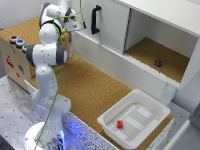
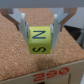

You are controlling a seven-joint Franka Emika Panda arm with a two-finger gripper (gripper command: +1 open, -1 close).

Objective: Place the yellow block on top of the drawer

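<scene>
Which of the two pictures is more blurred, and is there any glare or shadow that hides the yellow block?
Exterior view: soft and low in detail, the gripper is hard to make out and the yellow block shows only as a small patch. Wrist view: also blurred at the edges, yet the yellow block is evenly lit between the fingers, its letters readable, with no glare and only a faint shadow on the cork surface.
</scene>
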